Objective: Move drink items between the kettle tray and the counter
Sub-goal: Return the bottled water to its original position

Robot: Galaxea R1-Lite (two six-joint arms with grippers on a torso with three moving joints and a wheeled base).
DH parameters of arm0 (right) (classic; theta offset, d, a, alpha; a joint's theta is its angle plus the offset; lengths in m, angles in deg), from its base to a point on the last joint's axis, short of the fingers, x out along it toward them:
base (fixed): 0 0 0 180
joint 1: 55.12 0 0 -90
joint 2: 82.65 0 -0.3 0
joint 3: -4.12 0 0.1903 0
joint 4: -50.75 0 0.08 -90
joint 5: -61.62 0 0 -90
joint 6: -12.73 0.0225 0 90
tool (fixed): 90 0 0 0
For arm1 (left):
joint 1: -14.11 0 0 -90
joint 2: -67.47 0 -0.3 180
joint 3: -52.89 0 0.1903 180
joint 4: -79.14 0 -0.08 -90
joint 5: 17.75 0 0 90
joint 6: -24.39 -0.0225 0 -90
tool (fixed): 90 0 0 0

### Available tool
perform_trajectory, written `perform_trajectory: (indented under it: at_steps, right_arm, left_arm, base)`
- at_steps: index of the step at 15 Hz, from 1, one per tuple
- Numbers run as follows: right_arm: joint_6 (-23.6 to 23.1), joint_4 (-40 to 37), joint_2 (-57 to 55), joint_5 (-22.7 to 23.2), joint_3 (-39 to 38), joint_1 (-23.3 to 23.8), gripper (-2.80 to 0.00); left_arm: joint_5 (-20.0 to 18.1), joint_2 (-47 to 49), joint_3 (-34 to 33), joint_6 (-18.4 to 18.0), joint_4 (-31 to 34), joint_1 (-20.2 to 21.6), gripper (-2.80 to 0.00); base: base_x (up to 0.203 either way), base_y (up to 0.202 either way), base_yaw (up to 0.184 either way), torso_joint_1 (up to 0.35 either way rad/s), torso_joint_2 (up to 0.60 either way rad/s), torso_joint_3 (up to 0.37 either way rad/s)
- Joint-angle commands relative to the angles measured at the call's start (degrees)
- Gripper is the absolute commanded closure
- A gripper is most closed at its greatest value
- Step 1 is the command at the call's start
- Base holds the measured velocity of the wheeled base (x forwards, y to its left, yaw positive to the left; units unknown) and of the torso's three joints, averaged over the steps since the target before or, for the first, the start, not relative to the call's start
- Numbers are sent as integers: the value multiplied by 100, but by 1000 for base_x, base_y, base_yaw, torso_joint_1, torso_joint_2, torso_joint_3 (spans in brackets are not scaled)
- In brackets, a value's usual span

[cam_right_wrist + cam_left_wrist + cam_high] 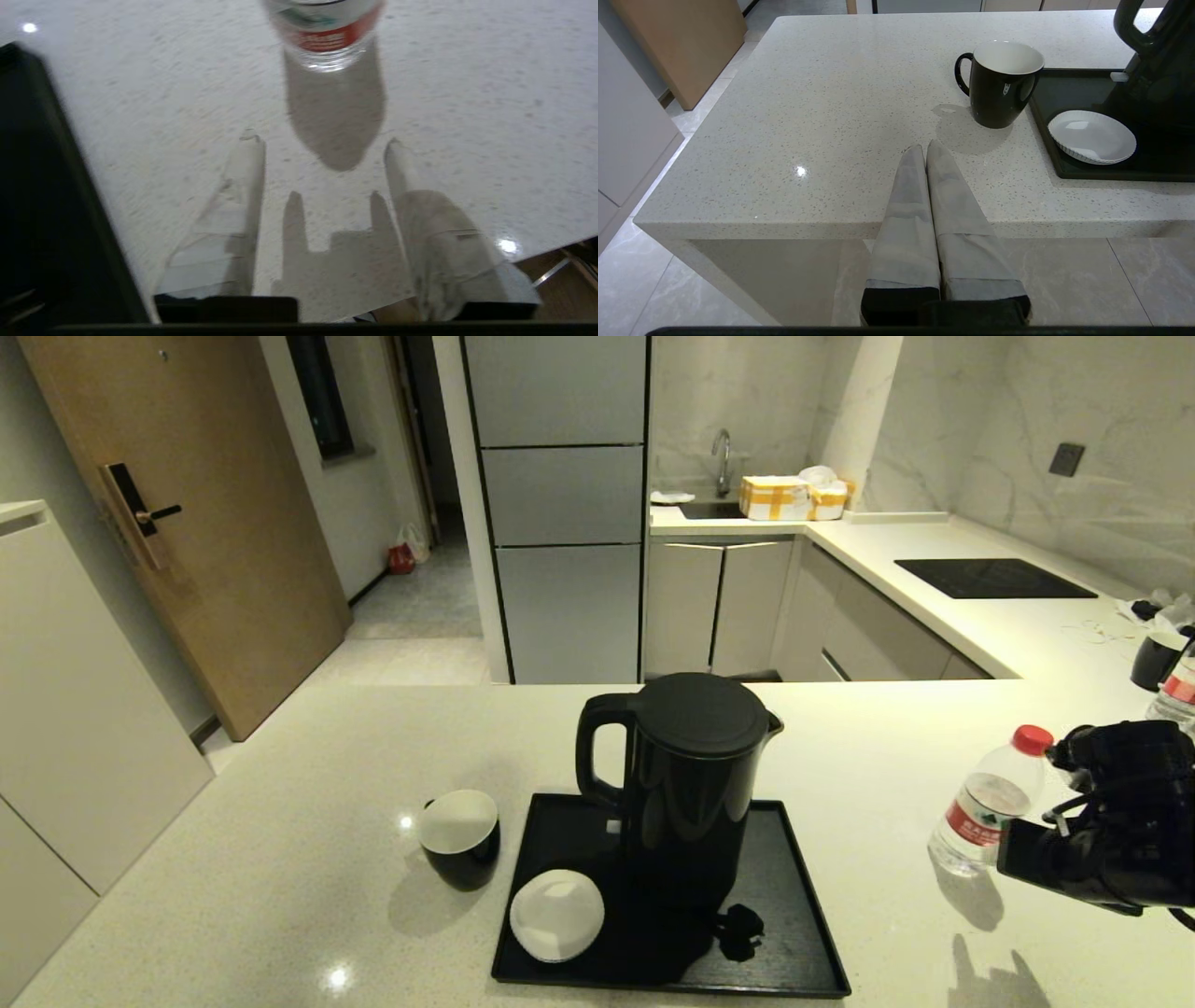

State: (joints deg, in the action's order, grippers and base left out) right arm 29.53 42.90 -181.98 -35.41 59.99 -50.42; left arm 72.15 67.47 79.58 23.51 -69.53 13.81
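The small clear plastic water bottle with red cap [988, 807] stands at the frame's right on the pale speckled stone desk [308, 859], outside the flat black tray [794, 933]. The right gripper [322, 144], fingers apart, faces it; a misaligned approach could topple it. The left gripper [924, 151], fingers together, idles near the black handled cup [1001, 84].

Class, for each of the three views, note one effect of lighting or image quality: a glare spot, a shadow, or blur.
Head view: lamp glare spots on the counter, and the cup casts a soft shadow. Left wrist view: sharp, one glare spot left of the shut left gripper. Right wrist view: motion blur smears the counter's speckles and the tray edge; the bottle and the open right gripper throw clear shadows.
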Motion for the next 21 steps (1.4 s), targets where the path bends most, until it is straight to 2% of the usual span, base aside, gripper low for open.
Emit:
perform_trajectory:
  at_steps: [1,5,9,12,19,20,21]
  right_arm:
    - [-37,39,160,87,-15,-40,-280]
    - [-45,285,-15,0,131,-37,-280]
    - [-121,1506,-754,-472,262,-31,-280]
    - [-157,2228,-1170,-541,319,-31,-280]
    - [-173,2643,-1563,-743,611,-16,-280]
    - [-185,2673,-1632,-918,681,-22,0]
    - [-181,2676,-1642,-959,702,-22,0]
  left_arm:
    - [1,-9,1,0,4,1,0]
    - [1,-9,1,0,4,3,0]
    - [1,-9,1,0,4,3,0]
    - [1,-9,1,0,4,3,0]
    - [1,-9,1,0,4,3,0]
    - [1,-9,1,0,4,3,0]
    - [1,-9,1,0,4,-6,0]
  base:
    - [0,0,0,0,0,0]
    - [0,0,0,0,0,0]
    - [0,0,0,0,0,0]
    - [0,0,0,0,0,0]
    - [0,0,0,0,0,0]
    - [0,0,0,0,0,0]
    - [0,0,0,0,0,0]
